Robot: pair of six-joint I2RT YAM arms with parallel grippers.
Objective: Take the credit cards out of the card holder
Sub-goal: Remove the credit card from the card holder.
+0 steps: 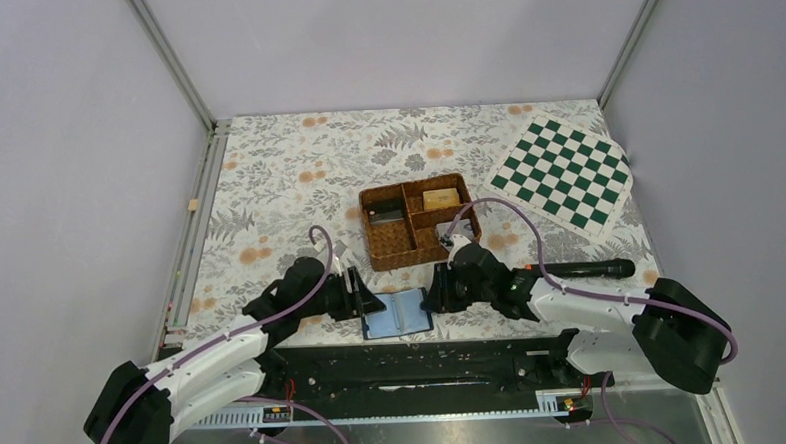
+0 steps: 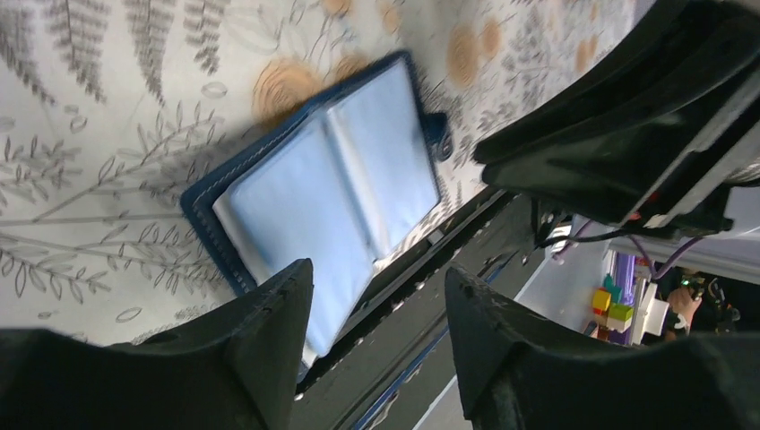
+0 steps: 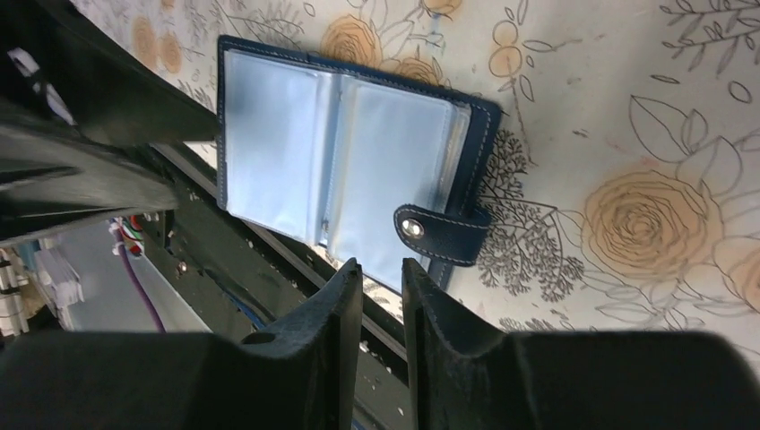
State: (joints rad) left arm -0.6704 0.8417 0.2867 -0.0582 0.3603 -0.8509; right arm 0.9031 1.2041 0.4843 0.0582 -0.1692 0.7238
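Looking down from above, you can see the card holder (image 1: 397, 313) lying open, light blue inside facing up, on the flowered tablecloth (image 1: 287, 177) at the near edge of the table. It sits between your two grippers, with its near edge just short of the black rail (image 1: 405, 367).

Your left gripper (image 1: 367, 301) sits just beside the holder's left side. In its wrist view the left gripper (image 2: 378, 278) has its jaws clearly apart, at a middling spread, with part of the card holder, the rail and table edge showing in the gap. One of its fingers (image 2: 269, 322) is close to the near corner of the card holder (image 2: 332, 179), and you cannot tell whether it touches.

Your right gripper (image 1: 434, 298) sits at the holder's right side. From the wrist, the right gripper (image 3: 381, 267) shows only a narrow slit between the fingers (image 3: 332, 313). The tips meet the near edge of the card holder (image 3: 341, 161), just below the snap tab (image 3: 439, 233), which lies folded over the right-hand page. The pale page runs down to the slit, but you cannot tell whether it is pinched or merely behind the tips.

Behind the holder stands the wicker tray (image 1: 370, 238), and a green chessboard (image 1: 564, 174) lies at the far right.
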